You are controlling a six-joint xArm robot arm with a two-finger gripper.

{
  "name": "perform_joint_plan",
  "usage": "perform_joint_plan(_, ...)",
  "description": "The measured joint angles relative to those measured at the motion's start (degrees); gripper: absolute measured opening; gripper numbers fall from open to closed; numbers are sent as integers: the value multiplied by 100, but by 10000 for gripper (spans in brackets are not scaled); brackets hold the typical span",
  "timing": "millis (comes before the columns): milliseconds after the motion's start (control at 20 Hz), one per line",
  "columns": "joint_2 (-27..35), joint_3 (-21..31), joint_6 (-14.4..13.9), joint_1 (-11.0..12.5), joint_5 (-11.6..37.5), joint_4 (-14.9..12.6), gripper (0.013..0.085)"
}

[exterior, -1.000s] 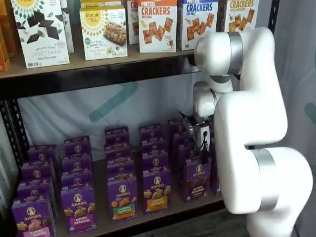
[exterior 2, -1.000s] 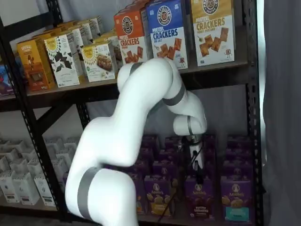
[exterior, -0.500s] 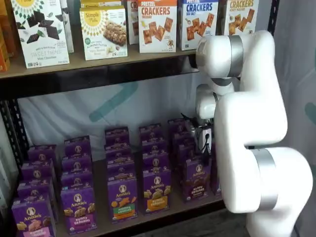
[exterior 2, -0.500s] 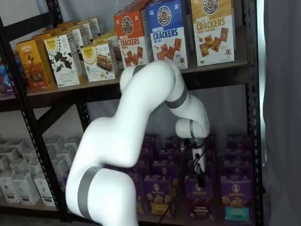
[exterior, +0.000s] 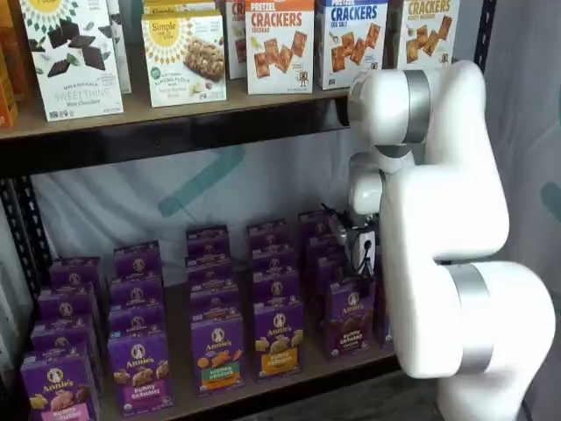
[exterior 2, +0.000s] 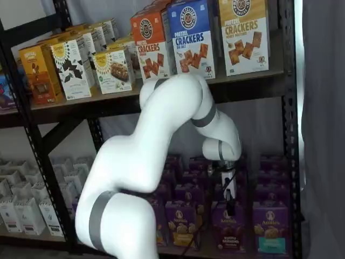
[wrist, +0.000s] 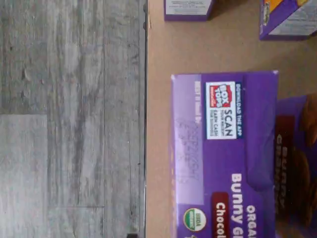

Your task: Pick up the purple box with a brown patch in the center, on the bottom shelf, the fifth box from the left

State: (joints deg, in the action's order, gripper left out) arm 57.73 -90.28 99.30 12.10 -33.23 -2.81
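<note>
- Wrist view: the purple box (wrist: 223, 163) sits directly under the jaws on the bottom shelf (wrist: 158, 148).
- Shelf views: the jaws (exterior 2: 228, 200), lower than a second ago, hang spread just above the box (exterior 2: 228, 232), unheld; the grasp seems imminent.

Even indoor light, wrist cam sharp.
</note>
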Motion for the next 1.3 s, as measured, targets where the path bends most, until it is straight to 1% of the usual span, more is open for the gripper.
perform_joint_plan(350,149,-154,-141,-17,-34,-150,850)
perform_joint_plan(850,287,-215,-208,3,45,-249,850)
perform_joint_plan(900,303,-225,-180,6,61,-217,810)
perform_joint_plan(950,313,-233,-164,7,69,-201,810)
perform_joint_plan(1000,324,-245,-154,8,77,-189,770)
perform_joint_plan(1050,333,-254,-143,9,84,-179,770)
perform_joint_plan(1150,352,-286,-107,15,85,-143,690)
perform_joint_plan(1200,358,-298,-99,17,85,-138,690)
perform_joint_plan(1250,365,-314,-97,20,79,-138,650)
perform_joint_plan(1300,370,-325,-96,22,75,-139,650)
